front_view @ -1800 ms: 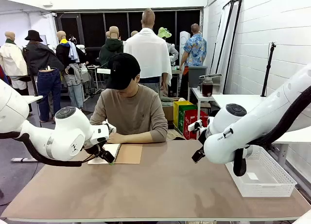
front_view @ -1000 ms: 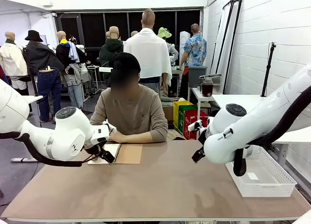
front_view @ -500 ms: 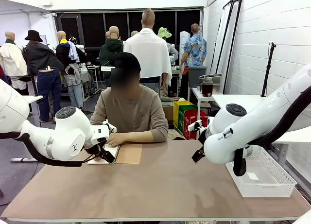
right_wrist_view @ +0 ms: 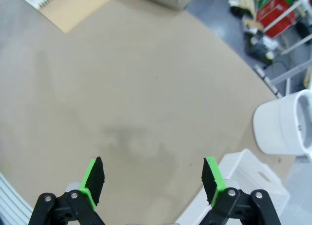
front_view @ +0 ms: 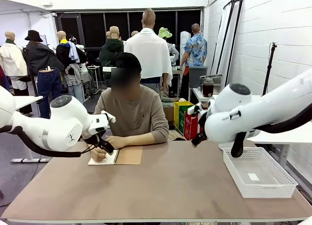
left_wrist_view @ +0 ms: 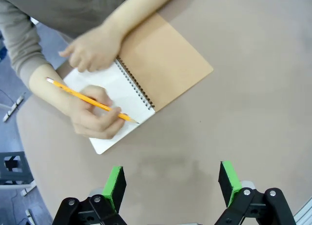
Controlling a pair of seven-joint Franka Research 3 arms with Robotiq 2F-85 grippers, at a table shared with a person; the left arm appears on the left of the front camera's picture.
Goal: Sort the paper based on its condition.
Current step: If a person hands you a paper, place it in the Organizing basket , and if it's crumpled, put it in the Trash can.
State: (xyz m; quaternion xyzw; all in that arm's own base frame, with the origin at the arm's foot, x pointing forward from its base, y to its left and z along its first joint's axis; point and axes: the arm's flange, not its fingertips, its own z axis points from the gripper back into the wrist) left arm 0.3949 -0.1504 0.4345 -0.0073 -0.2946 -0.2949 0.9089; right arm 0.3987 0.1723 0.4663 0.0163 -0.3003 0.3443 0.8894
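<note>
Both arms have risen. The left hand hangs open over bare worktop, and the right hand is open too. At upper left the paper, seemingly bound in the notebook, is being pencilled by the person's hand. Sorting likely waits.

A person sits at the far side of the surface, one hand by an open brown-covered notebook at far left. The left gripper hangs over bare worktop beside the notebook. A white basket sits at the right edge.
</note>
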